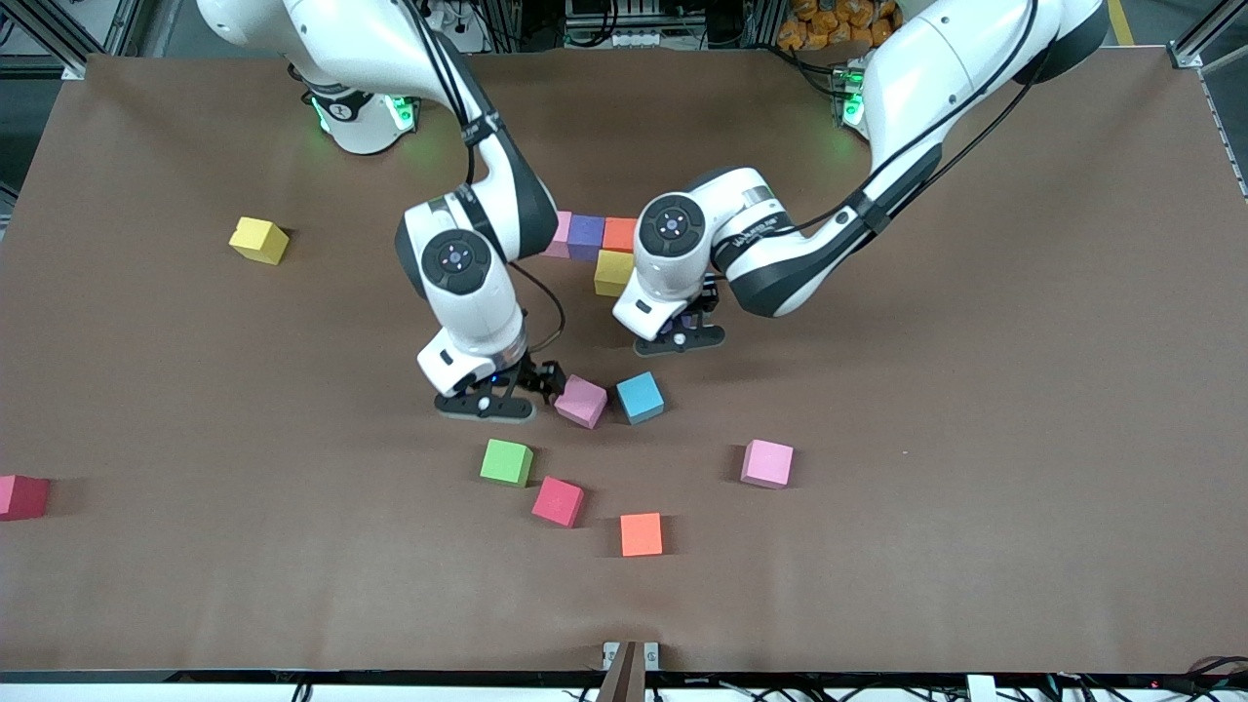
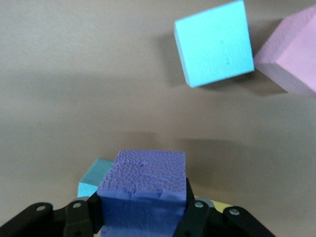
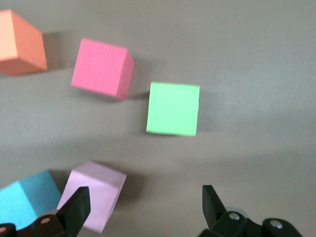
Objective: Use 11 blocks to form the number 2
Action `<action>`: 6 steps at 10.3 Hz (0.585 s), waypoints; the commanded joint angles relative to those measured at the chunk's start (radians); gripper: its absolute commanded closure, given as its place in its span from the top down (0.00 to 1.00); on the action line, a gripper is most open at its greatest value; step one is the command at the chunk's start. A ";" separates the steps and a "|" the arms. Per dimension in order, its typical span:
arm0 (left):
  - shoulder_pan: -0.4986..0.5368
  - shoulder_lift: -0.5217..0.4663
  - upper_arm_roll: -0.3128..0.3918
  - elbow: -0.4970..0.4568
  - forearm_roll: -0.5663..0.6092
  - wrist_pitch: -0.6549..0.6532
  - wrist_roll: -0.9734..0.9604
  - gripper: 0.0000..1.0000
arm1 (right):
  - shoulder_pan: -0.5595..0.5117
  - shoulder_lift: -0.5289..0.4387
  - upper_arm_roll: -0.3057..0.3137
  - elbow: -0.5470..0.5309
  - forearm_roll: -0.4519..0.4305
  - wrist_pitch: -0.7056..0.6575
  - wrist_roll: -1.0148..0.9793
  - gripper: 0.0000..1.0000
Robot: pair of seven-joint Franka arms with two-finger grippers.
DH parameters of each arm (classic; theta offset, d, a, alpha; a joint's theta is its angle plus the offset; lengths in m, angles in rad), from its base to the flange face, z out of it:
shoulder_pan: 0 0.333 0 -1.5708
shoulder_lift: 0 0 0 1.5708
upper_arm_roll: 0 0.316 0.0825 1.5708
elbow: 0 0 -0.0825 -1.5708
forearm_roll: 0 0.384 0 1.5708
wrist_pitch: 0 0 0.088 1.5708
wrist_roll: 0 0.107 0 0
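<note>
Hiding its purple block (image 2: 143, 190), left gripper (image 1: 680, 336) seemingly hovers.

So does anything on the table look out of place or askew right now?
Yes. One red block sits alone at the table edge at the right arm's end, partly cut off in the front view, away from the other loose blocks. The pink block by the open right gripper sits askew to the blue block beside it.

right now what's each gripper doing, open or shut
left gripper: shut on the purple block.
right gripper: open, empty, beside the pink block.
</note>
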 commanded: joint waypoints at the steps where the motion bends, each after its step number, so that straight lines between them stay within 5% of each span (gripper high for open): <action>1: -0.118 0.019 0.102 0.046 0.007 0.029 -0.004 0.00 | -0.064 0.062 0.011 0.086 -0.013 -0.011 0.000 1.00; 6: -0.204 0.084 0.167 0.145 -0.009 0.089 -0.019 0.00 | -0.100 0.126 0.017 0.158 -0.014 0.021 0.000 1.00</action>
